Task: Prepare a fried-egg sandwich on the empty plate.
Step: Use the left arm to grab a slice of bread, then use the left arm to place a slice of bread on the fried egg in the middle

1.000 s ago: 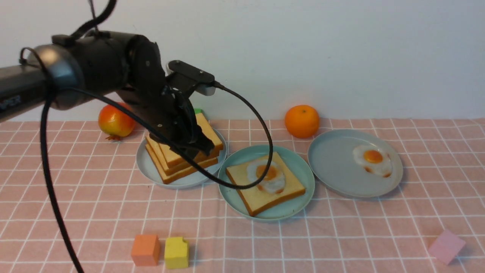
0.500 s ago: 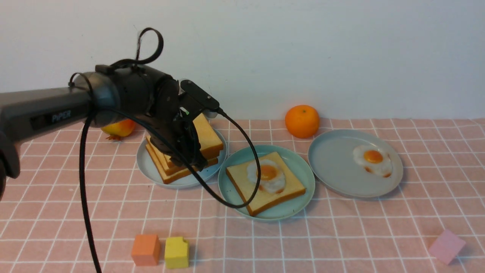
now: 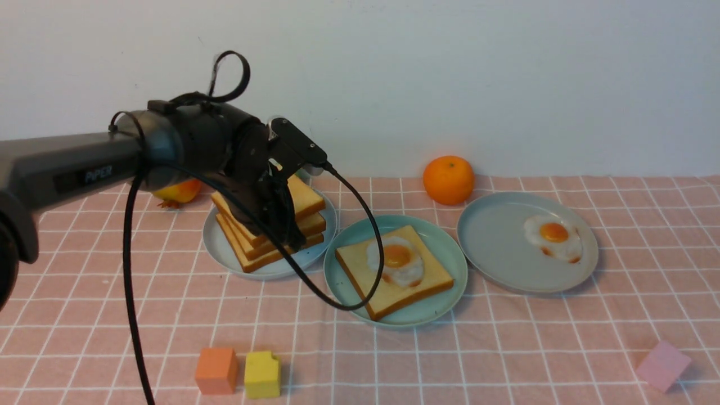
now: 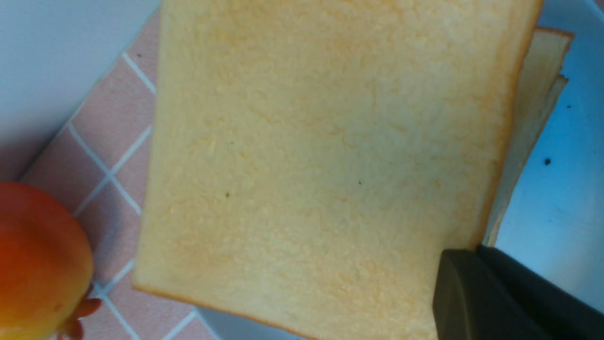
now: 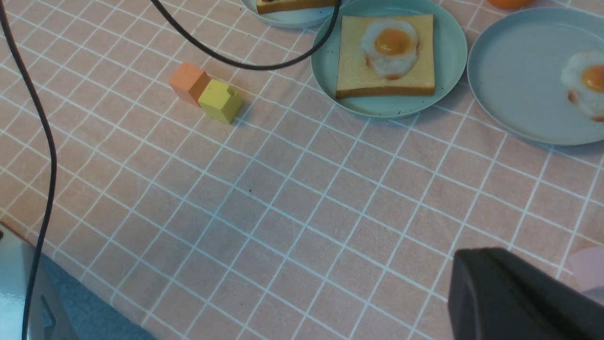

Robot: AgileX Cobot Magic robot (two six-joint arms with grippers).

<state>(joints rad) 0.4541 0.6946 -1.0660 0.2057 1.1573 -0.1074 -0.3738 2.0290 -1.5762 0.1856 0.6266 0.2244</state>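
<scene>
pink cloth, top toast slice [image 3: 301, 198] tilted

A pink cloth [image 3: 506, 337] with a white grid covers the desk. The plate [image 3: 444, 253] is mint green; the toast slice [image 3: 360, 264] on it is golden-tan with a darker brown crust, topped by a white egg [image 3: 396, 261] with an orange yolk. Two grey-blue plates [image 3: 495, 242] flank it. The orange [image 3: 448, 179] is bright orange, the round fruit [image 3: 174, 191] red and yellow. Cubes are orange [image 3: 216, 370], yellow [image 3: 262, 374] and pale pink [image 3: 662, 365]. The left arm [image 3: 185, 146] is black.
</scene>
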